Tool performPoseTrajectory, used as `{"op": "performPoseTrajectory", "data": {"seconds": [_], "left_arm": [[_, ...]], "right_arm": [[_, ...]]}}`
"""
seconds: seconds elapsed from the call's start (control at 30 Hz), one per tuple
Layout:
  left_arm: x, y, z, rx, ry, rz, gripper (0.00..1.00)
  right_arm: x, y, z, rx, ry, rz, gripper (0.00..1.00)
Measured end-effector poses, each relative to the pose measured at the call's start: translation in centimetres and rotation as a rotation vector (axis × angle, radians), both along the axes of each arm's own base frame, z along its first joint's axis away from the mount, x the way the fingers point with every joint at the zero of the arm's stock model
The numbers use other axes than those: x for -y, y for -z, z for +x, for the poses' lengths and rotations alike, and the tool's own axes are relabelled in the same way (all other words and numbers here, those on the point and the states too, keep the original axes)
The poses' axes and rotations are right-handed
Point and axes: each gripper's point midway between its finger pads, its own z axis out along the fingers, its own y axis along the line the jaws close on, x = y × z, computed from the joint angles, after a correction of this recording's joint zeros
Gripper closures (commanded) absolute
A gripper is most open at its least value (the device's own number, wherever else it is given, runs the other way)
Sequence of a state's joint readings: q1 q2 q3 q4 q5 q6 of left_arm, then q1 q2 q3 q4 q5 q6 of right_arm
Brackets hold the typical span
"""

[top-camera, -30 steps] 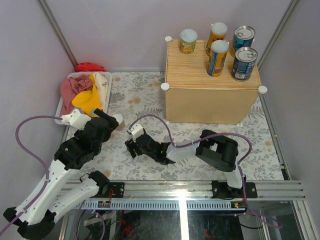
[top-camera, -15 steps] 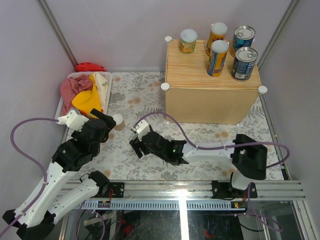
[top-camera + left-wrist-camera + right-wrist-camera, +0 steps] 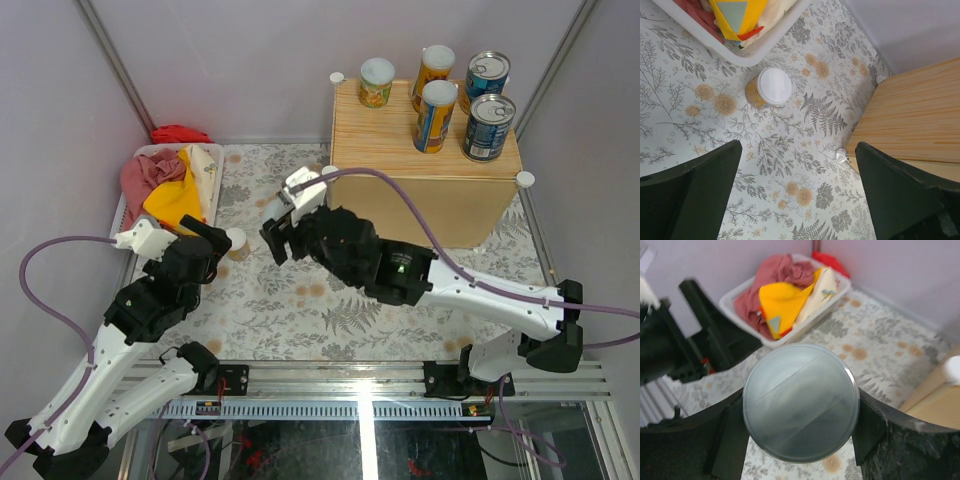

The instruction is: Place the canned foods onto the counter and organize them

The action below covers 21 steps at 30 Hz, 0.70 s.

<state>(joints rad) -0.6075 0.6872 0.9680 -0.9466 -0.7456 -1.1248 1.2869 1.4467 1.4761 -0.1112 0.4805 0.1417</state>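
**Right pincer has a can, one jar on the mat**

Nearest me, the left gripper hangs wide apart, holding nothing. Just past it an orange jar stands upright on the floral mat, white lid up, axis vertical, just beside the white basket of cloths. My right gripper is clamped on a pale-lidded can. Its round end faces the wrist camera, its axis runs across the fingers, and it sits above the mat between basket and counter. Farthest, upright on the counter: green-labelled can, two orange-yellow cans, two blue tins.
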Motion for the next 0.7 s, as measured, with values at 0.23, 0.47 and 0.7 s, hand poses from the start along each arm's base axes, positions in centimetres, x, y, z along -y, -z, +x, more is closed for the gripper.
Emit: {"op": "performPoseTrajectory", "data": {"seconds": [0.23, 0.47, 0.7], "left_arm": [[0.3, -0.4, 0.5, 0.021, -0.001, -0.016, 0.03], [0.7, -0.5, 0.7, 0.024, 0.001, -0.035, 0.03], [1.1, -0.4, 0.7, 0.021, 0.015, -0.057, 0.04]], "right_arm": [[4.9, -4.6, 5.9, 0.043, 0.166, 0.009, 0.95], [10.3, -7.2, 11.9, 0.066, 0.345, 0.016, 0.95], [15.4, -7.8, 18.3, 0.061, 0.513, 0.008, 0.95]]}}
